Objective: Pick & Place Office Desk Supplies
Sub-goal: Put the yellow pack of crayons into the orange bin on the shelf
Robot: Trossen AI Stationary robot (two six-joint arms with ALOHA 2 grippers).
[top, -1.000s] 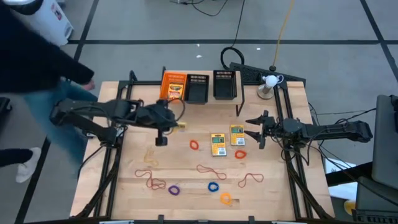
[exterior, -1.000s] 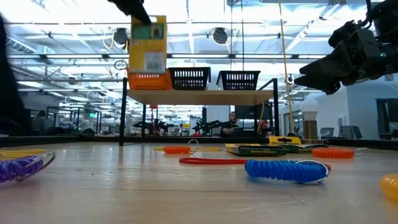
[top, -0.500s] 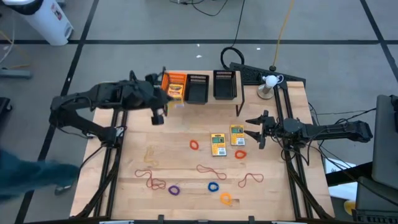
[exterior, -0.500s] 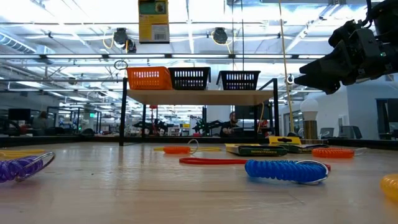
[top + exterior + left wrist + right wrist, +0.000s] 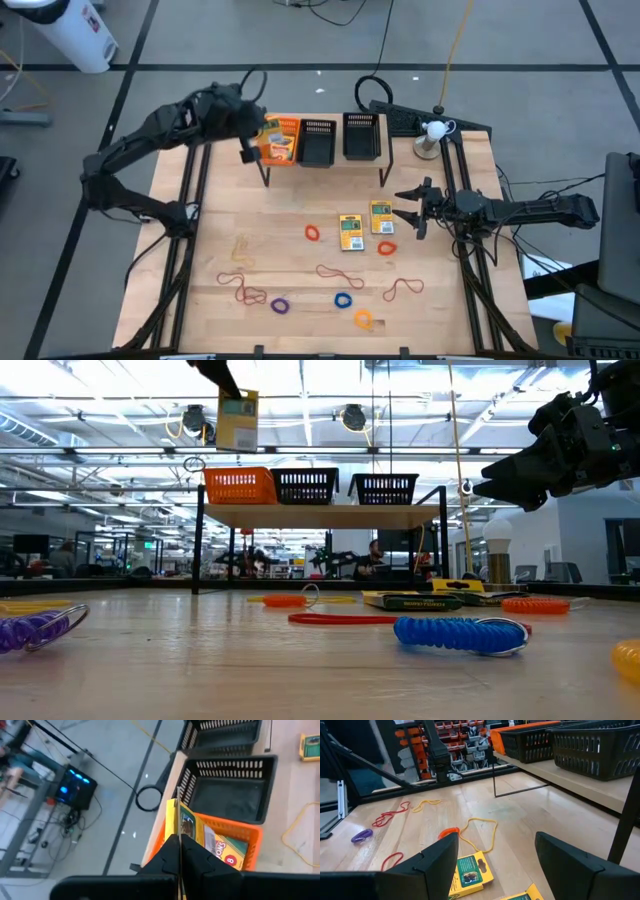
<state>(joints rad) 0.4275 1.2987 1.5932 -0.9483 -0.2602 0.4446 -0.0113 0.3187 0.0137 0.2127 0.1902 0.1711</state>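
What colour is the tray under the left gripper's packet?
Orange mesh tray, clearest in the left wrist view.

A yellow packet (image 5: 220,847) lying in the orange tray (image 5: 250,836) is showing the letters "ONS" and, in a red circle, the number 8. Labels on the other packets are staying too small to read.

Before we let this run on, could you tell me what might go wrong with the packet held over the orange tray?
The left hand pinches the yellow packet by one thin edge, so it might slip or swing. It hangs near the orange tray rim and could catch there or drop outside. A packet already in the tray could leave it lying crooked.
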